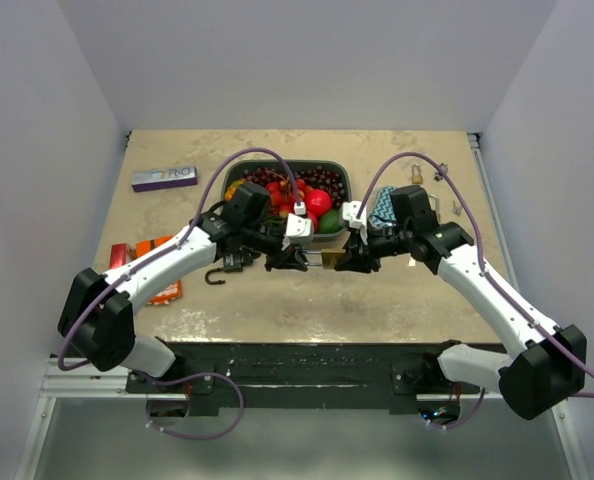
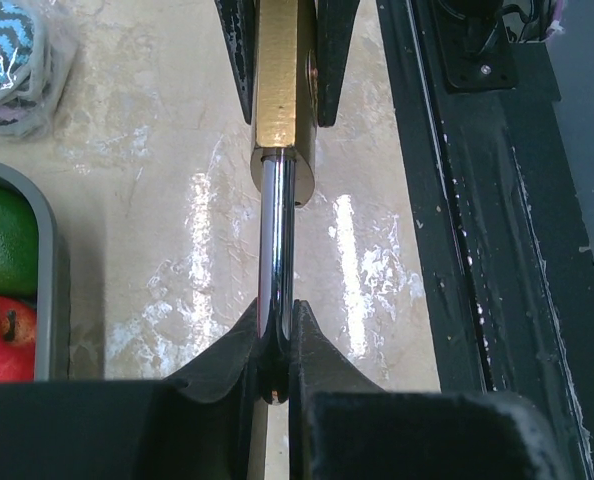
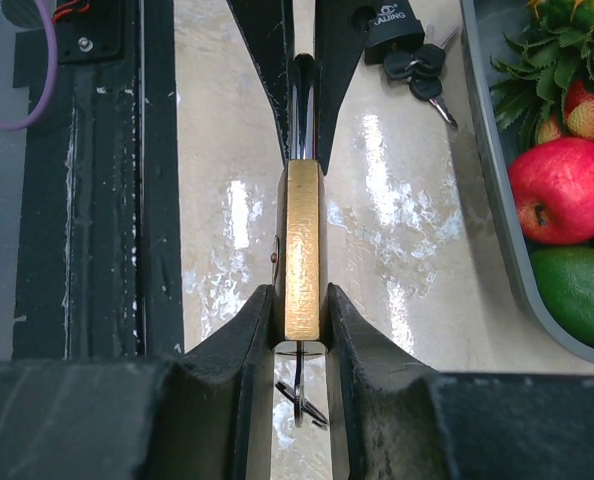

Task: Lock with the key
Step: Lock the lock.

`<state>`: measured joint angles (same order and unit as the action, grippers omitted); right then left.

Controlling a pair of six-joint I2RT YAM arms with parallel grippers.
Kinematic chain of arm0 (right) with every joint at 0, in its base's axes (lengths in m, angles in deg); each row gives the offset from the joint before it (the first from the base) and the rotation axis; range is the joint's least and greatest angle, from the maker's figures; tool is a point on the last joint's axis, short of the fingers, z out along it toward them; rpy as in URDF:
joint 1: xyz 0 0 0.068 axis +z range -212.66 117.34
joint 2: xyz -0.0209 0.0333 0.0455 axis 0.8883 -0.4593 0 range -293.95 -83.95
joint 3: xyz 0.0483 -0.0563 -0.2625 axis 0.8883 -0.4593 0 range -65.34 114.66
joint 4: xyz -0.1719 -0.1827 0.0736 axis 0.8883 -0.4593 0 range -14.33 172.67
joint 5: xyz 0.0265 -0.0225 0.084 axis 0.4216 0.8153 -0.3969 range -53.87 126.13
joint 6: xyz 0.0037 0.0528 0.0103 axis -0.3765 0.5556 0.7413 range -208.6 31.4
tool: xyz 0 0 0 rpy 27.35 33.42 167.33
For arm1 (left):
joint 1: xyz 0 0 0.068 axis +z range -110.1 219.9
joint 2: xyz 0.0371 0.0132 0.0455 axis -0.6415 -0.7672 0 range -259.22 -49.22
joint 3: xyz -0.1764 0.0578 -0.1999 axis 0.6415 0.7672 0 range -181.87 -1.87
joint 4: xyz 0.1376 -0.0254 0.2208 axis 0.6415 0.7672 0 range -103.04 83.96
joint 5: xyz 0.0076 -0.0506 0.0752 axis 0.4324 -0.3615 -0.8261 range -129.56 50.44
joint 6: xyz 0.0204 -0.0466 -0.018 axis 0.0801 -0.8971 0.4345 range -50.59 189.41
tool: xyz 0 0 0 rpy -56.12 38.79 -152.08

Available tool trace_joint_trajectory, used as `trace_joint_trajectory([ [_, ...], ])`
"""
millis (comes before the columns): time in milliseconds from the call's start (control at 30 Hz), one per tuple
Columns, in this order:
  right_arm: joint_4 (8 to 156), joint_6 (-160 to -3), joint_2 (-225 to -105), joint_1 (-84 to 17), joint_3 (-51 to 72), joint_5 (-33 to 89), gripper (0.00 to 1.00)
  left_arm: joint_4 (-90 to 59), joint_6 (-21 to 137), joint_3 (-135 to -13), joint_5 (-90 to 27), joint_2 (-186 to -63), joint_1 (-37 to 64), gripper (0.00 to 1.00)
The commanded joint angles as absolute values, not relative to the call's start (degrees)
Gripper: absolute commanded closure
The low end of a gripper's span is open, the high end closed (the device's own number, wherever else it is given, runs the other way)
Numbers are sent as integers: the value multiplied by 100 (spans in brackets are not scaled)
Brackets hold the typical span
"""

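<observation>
Left jaws pinched tight on the shackle (image 2: 275, 250); right jaws seemingly clamped on the padlock (image 3: 302, 250); I'd press both together squarely, without twisting.

padlock (image 1: 324, 258): top view, centre; partly hidden between the left gripper (image 1: 289, 262) and the right gripper (image 1: 353, 262).
shackle (image 2: 275, 240): left wrist view, bottom centre; lower end buried between the fingers (image 2: 222, 365), bend unseen.
key (image 3: 299, 398): right wrist view, bottom centre; mostly covered by the brass body, so seating in the keyhole cannot be told.
key bunch (image 3: 422, 75): top of frame; black heads clear of the upper edge.
fruit bin (image 3: 492, 190): cut by the right edge.
chevron packet (image 2: 7, 50): upper left corner; cut off.
small items (image 1: 422, 172): top view, upper right; too small to identify.
</observation>
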<state>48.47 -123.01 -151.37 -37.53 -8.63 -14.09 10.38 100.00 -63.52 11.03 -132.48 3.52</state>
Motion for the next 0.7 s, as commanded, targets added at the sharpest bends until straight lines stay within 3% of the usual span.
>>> trace_joint_trajectory([
  [0, 5085, -12235, -15039, -3734, -751, -1449, 100, 665, 9878, -6709, 1441, -13175, 343, 100],
  [167, 5471, -11735, -15162, -3655, -829, -1889, 100, -178, 9297, -6673, 1450, -13148, 194, 100],
  [667, 6421, -11224, -15513, -2944, -953, -1731, 100, -1945, 8471, -6858, 1344, -13280, -615, 100],
])
